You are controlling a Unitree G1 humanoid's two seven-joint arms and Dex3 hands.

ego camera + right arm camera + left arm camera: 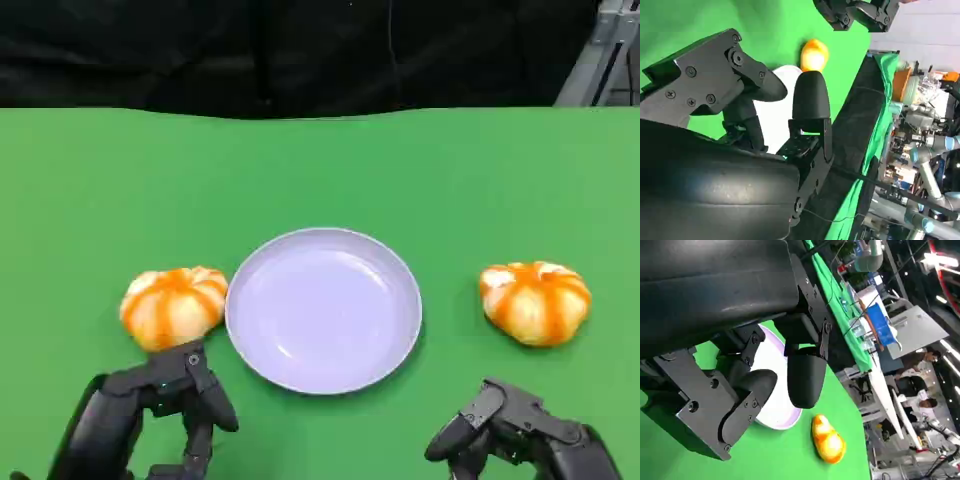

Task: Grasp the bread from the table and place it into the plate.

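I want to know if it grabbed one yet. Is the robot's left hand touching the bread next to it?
No. In the head view the left hand sits right below the left bread, but it is higher up than the bread.

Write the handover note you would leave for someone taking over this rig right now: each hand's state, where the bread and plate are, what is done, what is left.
Left hand: closed, holding nothing, low over the table just in front of the left bread.
Right hand: open, holding nothing, in front of the right bread and apart from it.
Plate: lilac, in the middle of the green table, nothing in it. One bread lies on the table at each side of it; the left one is close to the rim.
Done: nothing yet; neither bread is grasped.
Left: grasp a bread, lift it, set it in the plate. The left hand looks nearer its bread.
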